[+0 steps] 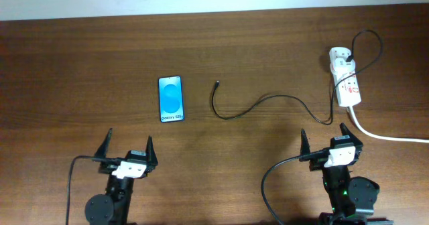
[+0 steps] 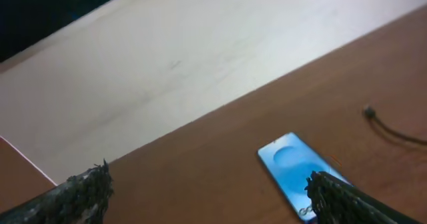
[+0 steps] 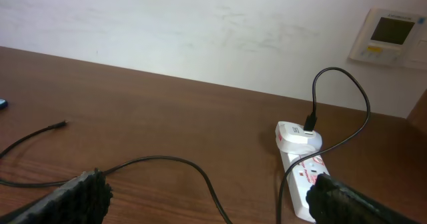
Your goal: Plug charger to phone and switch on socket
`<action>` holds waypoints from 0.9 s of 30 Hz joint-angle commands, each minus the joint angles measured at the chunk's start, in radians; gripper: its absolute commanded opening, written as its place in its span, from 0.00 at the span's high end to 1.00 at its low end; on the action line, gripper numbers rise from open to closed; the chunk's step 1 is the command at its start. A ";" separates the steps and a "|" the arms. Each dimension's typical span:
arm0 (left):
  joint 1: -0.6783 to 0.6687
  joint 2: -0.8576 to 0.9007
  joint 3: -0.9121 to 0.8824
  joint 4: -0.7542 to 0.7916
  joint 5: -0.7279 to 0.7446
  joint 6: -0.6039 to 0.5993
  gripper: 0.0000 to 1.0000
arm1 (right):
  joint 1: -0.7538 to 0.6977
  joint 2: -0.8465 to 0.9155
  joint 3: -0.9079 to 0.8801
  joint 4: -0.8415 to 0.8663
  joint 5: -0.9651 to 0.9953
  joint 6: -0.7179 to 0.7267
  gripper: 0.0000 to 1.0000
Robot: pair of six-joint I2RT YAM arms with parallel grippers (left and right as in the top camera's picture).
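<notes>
phone [image 1: 170,98]: flat on the table [image 1: 80,64], blue screen up, nothing touching it
plug tip [image 1: 217,84]: right of the phone, near but apart, lying loose
charger [image 1: 276,96]: curves rightward, away from the phone, to the socket
socket [image 1: 346,78]: well right of the phone; white cord [image 1: 382,135] trails rightward
left gripper [image 1: 129,136]: nearer the bottom edge than the phone, fingers spread, empty
right gripper [image 1: 324,131]: far right of the phone, fingers spread, empty

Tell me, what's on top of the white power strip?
At the far end of the socket sits a white adapter, with the charger cable plugged into it. The outlet under the adapter is covered, so it cannot be seen.
</notes>
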 commanded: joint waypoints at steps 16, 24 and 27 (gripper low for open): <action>0.004 0.039 0.183 0.031 -0.012 -0.224 0.01 | 0.007 -0.005 -0.005 -0.007 0.008 0.012 0.02; 0.004 0.047 0.250 0.034 -0.013 -0.224 0.01 | 0.007 -0.005 -0.005 -0.007 0.008 0.012 0.02; 0.004 0.102 0.285 0.034 -0.012 -0.224 0.01 | 0.007 -0.005 -0.005 -0.007 0.008 0.012 0.02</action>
